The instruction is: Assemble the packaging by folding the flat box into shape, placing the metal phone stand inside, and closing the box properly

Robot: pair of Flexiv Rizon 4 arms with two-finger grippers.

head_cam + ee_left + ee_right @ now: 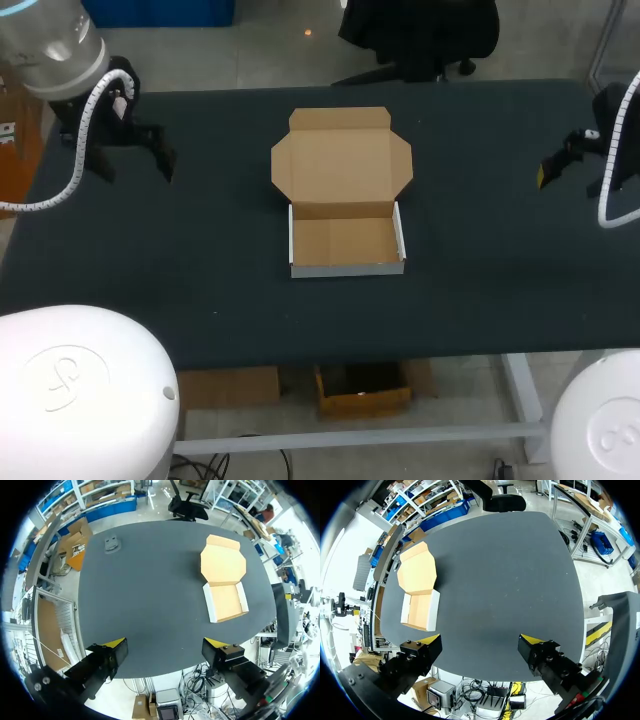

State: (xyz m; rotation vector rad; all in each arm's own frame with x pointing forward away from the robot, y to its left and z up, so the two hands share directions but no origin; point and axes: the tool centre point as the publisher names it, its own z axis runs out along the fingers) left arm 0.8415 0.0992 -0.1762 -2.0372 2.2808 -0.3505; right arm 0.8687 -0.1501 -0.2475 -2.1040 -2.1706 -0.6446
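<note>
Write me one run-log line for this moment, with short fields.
box: folded, lid open, empty | phone stand: on table, apart from box | left gripper: open, empty | right gripper: open, empty

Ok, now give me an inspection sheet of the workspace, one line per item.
Surface: dark table.
Job's things: box folded up mid-table, lid open flat behind it, nothing inside; small grey phone stand near a far corner, apart from the box.
Clutter: nothing seen.
Grippers: left gripper and right gripper both open, holding nothing.
Cables: left arm cable and right arm cable, both white coils.
Surroundings: black office chair, shelves and boxes around the table.
</note>
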